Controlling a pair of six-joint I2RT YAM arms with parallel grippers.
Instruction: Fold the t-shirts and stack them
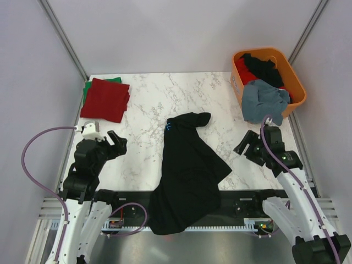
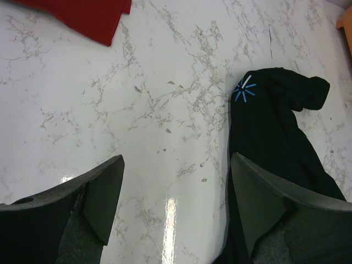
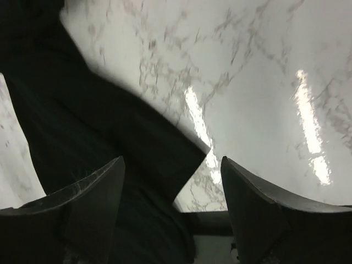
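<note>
From above you see the black t-shirt (image 1: 187, 170) lying lengthwise down the middle of the marble table (image 1: 148, 104), its collar end toward the far side and its lower part hanging over the near edge between the two arm bases. Only this view gives you the rest in full. A folded dark red shirt (image 1: 105, 99) sits on a green shirt (image 1: 87, 91) at the far left corner. At the far right stands the orange basket (image 1: 263, 51), with another black shirt (image 1: 264, 69) and a bit of red cloth (image 1: 245, 70) inside it. A grey-blue shirt (image 1: 264, 102) spills over its near rim onto the table.

Your left gripper (image 1: 115, 142) sits left of the black t-shirt, well apart from it. Its wrist camera shows both fingers (image 2: 104, 192) spread wide over bare marble with nothing between them. The light-blue mark (image 2: 243, 91) shows crisply there as a small starburst by the collar, whereas from above it is just a speck.

Your right gripper (image 1: 247, 147) sits right of the shirt. Its wrist camera adds that the jaws are apart and empty, with a sleeve edge of the black cloth reaching into the gap below them. Whether the fingers (image 3: 88, 203) touch the cloth, you cannot tell from that view.
</note>
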